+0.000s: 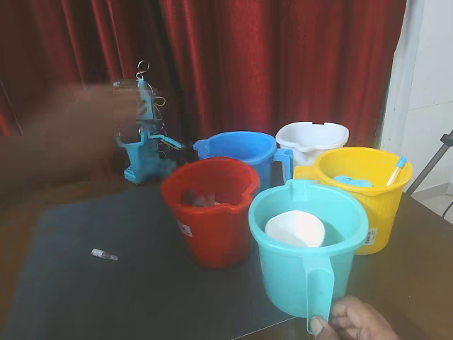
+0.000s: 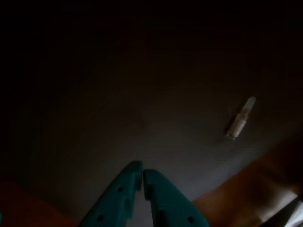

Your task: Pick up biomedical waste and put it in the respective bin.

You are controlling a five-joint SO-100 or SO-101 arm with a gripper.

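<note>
1. One vial [image 1: 104,254] lies on its side on the dark mat [image 1: 106,297], well left of your red bucket [image 1: 212,212] in the fixed view.
2. In the wrist view, your gripper [image 2: 142,176] is empty, fingertips nearly touching; the vial [image 2: 240,119] lies to the upper right, apart.
3. A hand [image 1: 350,322] touches the teal bucket [image 1: 308,248].

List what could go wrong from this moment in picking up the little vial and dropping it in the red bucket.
1. The vial is tiny and lies flat on the dark mat; it could roll or slip from the fingers. In the wrist view the gripper looks shut and off to one side of it.
2. The red bucket is crowded by the blue bucket and teal bucket, so a drop could land in the wrong one.
3. A person's hand sits near the teal bucket's handle, possibly within the arm's path.
</note>
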